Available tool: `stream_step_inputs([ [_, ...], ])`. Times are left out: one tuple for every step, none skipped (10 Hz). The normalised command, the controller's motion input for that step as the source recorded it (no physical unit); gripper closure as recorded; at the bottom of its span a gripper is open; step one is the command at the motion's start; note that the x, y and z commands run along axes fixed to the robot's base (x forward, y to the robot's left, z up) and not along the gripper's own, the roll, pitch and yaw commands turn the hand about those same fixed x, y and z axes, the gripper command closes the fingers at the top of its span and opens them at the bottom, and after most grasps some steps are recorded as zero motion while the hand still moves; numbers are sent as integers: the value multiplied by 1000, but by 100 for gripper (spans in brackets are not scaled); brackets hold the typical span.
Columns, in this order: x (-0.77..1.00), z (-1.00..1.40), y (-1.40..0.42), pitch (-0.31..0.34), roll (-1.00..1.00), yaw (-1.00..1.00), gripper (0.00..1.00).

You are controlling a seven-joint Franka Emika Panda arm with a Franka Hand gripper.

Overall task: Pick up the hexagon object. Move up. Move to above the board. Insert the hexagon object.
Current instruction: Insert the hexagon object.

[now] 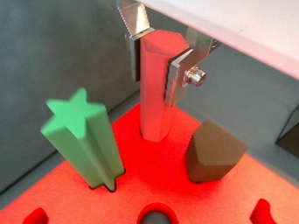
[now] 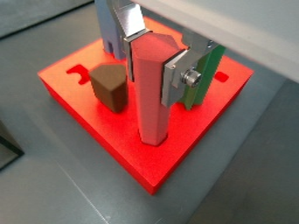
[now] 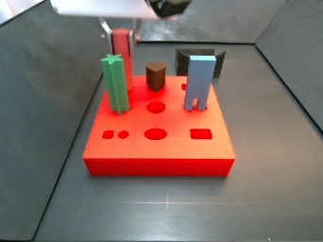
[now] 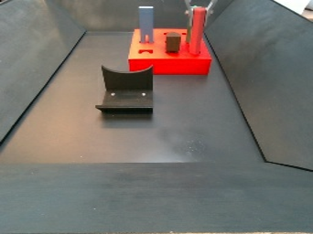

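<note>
One red board (image 3: 158, 151), one salmon hexagon object (image 2: 152, 87) between the claw (image 2: 156, 54) plates, one green star peg (image 1: 84, 140), one brown peg (image 1: 214, 150), one blue peg (image 3: 199, 83), one fixture (image 4: 124, 90)

The end effector (image 2: 152, 52) has two flat silver plate fingers (image 2: 176, 74), and in both wrist views one plate carries a round metal screw head (image 1: 194, 76) near its edge, while the other finger (image 1: 135, 19) shows a bright, angled metal face with a darker strip along it. Above the fingers, in both wrist views, the body of the end effector is a smooth pale grey-white housing (image 1: 239, 24) filling the two o'clock corner. In a side view the same housing (image 3: 108, 8) reads as a white block with a dark rounded part (image 3: 171, 8) at its three o'clock side.
</note>
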Motion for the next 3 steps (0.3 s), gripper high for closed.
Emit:
stream_step_inputs([
  [171, -303, 0, 41, 0, 0, 100],
  [0, -123, 0, 0, 0, 0, 100],
  [0, 0, 0, 0, 0, 0, 100],
])
